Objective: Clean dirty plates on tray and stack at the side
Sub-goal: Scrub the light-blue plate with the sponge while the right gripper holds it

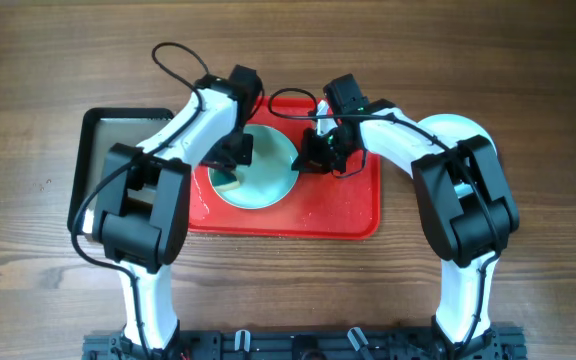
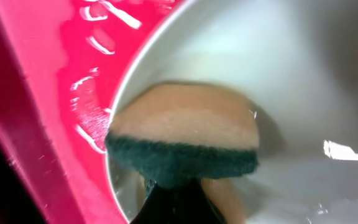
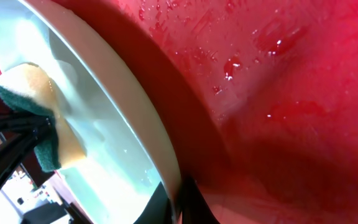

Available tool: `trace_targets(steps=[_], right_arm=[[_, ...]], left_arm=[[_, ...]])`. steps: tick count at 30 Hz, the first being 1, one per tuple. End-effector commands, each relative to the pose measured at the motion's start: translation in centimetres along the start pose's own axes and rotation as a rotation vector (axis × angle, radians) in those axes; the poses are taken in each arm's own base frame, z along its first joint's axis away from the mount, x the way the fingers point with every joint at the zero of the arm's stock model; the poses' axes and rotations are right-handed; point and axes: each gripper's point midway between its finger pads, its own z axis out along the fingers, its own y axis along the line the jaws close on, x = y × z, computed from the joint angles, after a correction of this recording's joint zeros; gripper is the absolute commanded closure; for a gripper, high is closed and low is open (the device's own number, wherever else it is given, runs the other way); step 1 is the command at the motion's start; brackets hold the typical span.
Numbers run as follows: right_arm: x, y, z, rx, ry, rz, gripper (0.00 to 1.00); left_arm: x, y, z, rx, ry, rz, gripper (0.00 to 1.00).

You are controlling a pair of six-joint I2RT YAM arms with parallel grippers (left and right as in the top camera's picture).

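We note a brown wooden table (image 1: 28,80) with visible grain, and both arms reaching in from its near edge to the middle.

The fingers (image 2: 166,208) of the left gripper (image 1: 236,158) are clenched on a sponge (image 2: 185,130). They pinch it from its lower edge. The sponge has a yellow body and a dark green scouring layer. In the left wrist view it lies against the inner surface of a pale plate (image 1: 268,175), close to the rim on the plate's left side.

The fingers (image 3: 197,211) of the right gripper (image 1: 318,152) are closed on the same plate, one finger on each side of its rim, at the plate's right edge. We cannot tell whether that edge is lifted or lies flat.

The plate sits on the left half of the red tray (image 1: 348,215). It reads pale turquoise from overhead and near white in the wrist views. Its inside shows wet glints and pale smears. The tray's textured floor carries scattered drops and wet streaks, mostly on the bare right half.

The tray lies at the table's middle. A black tray (image 1: 118,125) lies just beside it on the left, partly covered by the left arm. A second plate (image 1: 458,128), pale and round, lies on the table to the right of the red tray, largely hidden by the right arm.
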Motion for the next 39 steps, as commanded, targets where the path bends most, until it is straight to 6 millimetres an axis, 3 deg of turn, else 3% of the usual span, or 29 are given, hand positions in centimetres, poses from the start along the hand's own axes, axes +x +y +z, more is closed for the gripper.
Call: trace_targets(steps=[1,4,8,11,14,18,21,24,27,30,31,35,37,38,39], right_arm=[[-0.2,-2.4,1.2,-0.010,0.033,0.058,0.96],[-0.3,-2.4,1.3,-0.012,0.031,0.056,0.96],[-0.3,-2.4,1.3,-0.013,0.028,0.055,0.96],[-0.3,-2.4,1.3,-0.013,0.028,0.054,0.96],[-0.3,-2.3,1.3,-0.013,0.028,0.054,0.96],[-0.3,-2.3,1.3,-0.013,0.028,0.054,0.96],[-0.3,-2.4,1.3,-0.013,0.028,0.053,0.96],[-0.3,-2.4,1.3,-0.012,0.031,0.051,0.96],[-0.3,-2.4,1.3,-0.012,0.030,0.051,0.96],[-0.3,-2.4,1.3,-0.012,0.030,0.051,0.96],[-0.3,-2.4,1.3,-0.012,0.030,0.051,0.96],[-0.3,-2.4,1.3,-0.012,0.030,0.051,0.96],[-0.3,-2.4,1.3,-0.012,0.029,0.050,0.96],[-0.3,-2.4,1.3,-0.013,0.029,0.050,0.96],[-0.3,-2.4,1.3,-0.013,0.029,0.051,0.96]], left_arm=[[2.2,-6.8,-0.1,0.408,0.082,0.258,0.96],[3.1,-10.1,-1.7,0.607,0.074,0.370,0.96],[2.8,-12.3,-2.3,0.655,0.025,0.437,0.96],[1.6,-13.9,-2.6,0.659,-0.047,0.453,0.96],[-0.1,-14.2,-2.6,0.654,-0.107,0.417,0.96],[-3.9,-12.1,-1.6,0.479,-0.222,0.303,0.96],[-7.9,-8.5,-1.2,0.249,-0.365,0.159,0.96],[-10.2,-4.9,-1.5,0.051,-0.461,0.014,0.96],[-10.0,-1.2,-1.6,-0.127,-0.481,-0.147,0.96],[-7.2,3.3,-1.8,-0.349,-0.445,-0.356,0.96],[-6.4,3.9,-1.7,-0.379,-0.423,-0.374,0.96],[-4.6,4.6,-1.4,-0.415,-0.351,-0.370,0.96],[-4.7,3.7,-0.9,-0.363,-0.328,-0.328,0.96],[-4.9,1.7,-0.3,-0.263,-0.290,-0.227,0.96],[-5.0,-1.8,0.4,-0.075,-0.242,-0.082,0.96]])
